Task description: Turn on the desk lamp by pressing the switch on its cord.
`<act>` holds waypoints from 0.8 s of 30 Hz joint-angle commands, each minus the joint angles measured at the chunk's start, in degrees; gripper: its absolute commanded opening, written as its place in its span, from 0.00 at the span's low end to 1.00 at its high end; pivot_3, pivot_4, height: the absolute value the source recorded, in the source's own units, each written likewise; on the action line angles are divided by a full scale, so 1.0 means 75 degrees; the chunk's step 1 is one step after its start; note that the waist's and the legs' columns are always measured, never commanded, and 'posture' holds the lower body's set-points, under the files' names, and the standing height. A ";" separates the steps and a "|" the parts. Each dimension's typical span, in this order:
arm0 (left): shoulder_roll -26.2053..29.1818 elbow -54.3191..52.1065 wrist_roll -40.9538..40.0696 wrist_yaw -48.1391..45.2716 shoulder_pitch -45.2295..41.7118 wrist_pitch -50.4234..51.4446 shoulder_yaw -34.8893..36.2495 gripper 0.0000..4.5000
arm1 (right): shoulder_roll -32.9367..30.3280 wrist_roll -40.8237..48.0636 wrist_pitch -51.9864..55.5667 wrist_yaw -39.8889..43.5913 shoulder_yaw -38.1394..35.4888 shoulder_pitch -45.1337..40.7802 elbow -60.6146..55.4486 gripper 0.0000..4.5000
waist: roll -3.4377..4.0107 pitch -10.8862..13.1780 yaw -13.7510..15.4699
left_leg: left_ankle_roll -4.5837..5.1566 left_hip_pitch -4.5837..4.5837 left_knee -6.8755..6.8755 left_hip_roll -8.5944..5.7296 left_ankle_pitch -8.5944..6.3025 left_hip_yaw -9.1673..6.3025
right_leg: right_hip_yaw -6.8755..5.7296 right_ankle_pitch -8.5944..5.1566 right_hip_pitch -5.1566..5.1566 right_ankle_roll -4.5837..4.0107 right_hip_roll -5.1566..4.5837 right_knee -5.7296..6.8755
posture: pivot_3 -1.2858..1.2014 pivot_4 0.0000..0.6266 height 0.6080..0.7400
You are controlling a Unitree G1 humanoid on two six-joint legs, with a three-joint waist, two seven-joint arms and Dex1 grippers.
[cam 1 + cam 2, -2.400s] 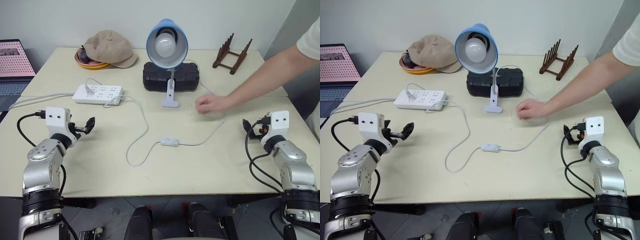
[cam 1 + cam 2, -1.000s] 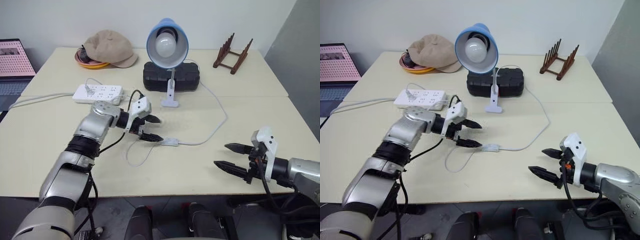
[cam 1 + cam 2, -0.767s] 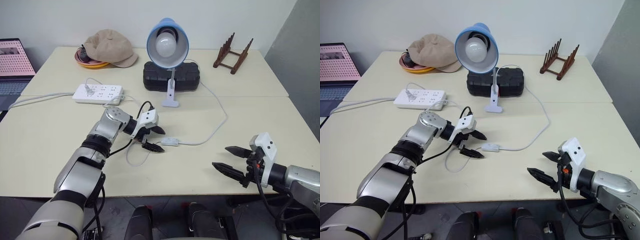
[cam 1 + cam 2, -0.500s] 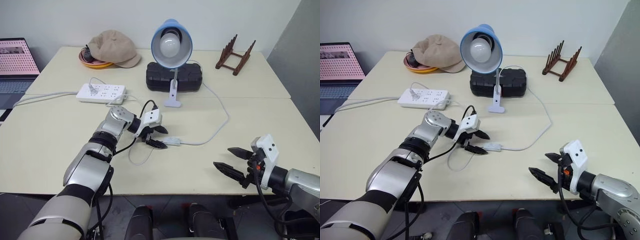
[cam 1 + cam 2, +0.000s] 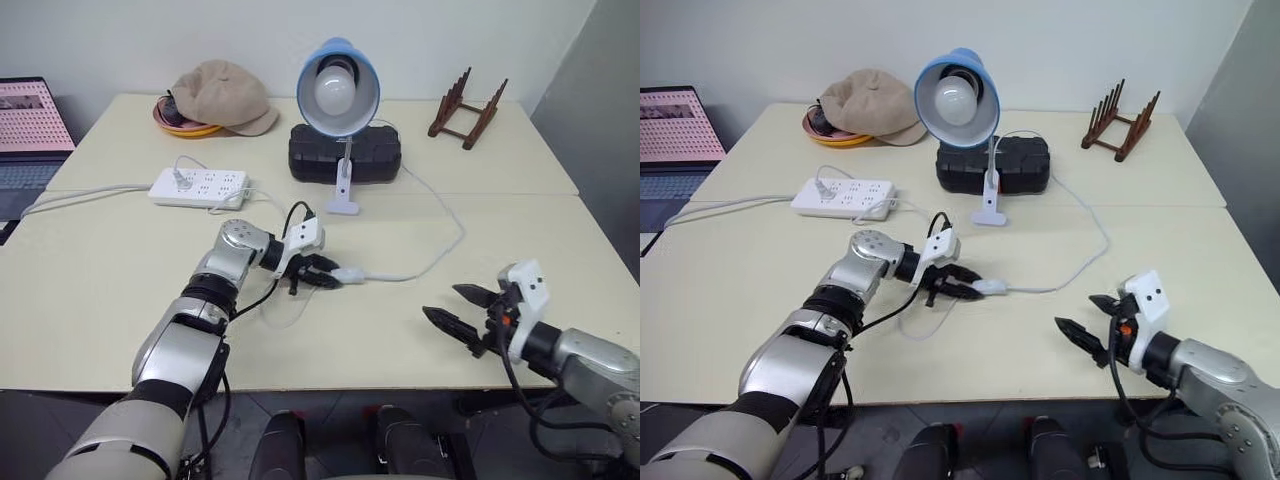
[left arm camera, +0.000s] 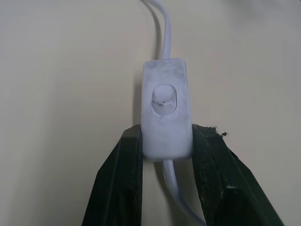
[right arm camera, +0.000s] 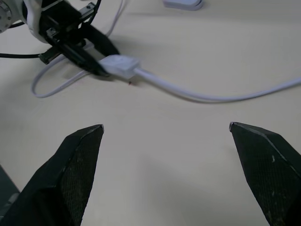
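An orange bowl [image 5: 180,127] holds a tan cap [image 5: 218,94] on the table [image 5: 90,290].

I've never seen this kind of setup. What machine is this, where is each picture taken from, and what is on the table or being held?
This is a humanoid robot with two arms, each ending in a two-fingered black gripper. Two pictures come from cameras in its head, looking down over its arms; the other two come from cameras on its wrists, looking along the fingers. On the table stand a desk lamp with a blue shade, a white power strip, a black case, a cap and a wooden rack. The left gripper is shut on the switch, a small white block on the cord. The right gripper hangs open above the table, holding nothing. The lamp's bulb looks unlit.
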 commanded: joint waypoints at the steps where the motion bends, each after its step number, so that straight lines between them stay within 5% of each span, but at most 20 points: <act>1: -0.0477 -0.3074 -0.1325 0.1023 0.0755 0.2202 0.0820 0.25 | 0.1181 0.0933 0.0406 -0.1228 0.0158 -0.0298 -0.0080 1.00 | 0.0000 0.0000 -0.0016 | 0.0000 0.0001 -0.0002 0.0002 0.0000 0.0000 | 0.0001 0.0006 0.0000 0.0010 0.0000 -0.0001 | 0.52 0.24 1.00; 10: -0.1202 -0.6727 -0.1951 0.3204 0.2444 0.4116 0.0823 0.25 | 0.3092 0.4017 0.0268 -0.4562 -0.0230 -0.1819 0.1187 1.00 | 0.0008 -0.0003 -0.0071 | 0.0006 0.0016 -0.0004 0.0008 0.0004 -0.0001 | 0.0003 0.0008 0.0001 0.0011 0.0004 0.0014 | 0.52 0.24 1.00; 24: -0.0840 -0.7569 -0.2066 0.3525 0.2835 0.4342 0.0409 0.25 | 0.2734 0.5637 -0.0428 -0.5892 0.0115 -0.2654 0.1932 1.00 | 0.0011 -0.0005 -0.0089 | 0.0019 0.0012 -0.0015 0.0004 0.0011 0.0003 | 0.0006 0.0010 0.0000 0.0006 0.0007 -0.0002 | 0.52 0.24 1.00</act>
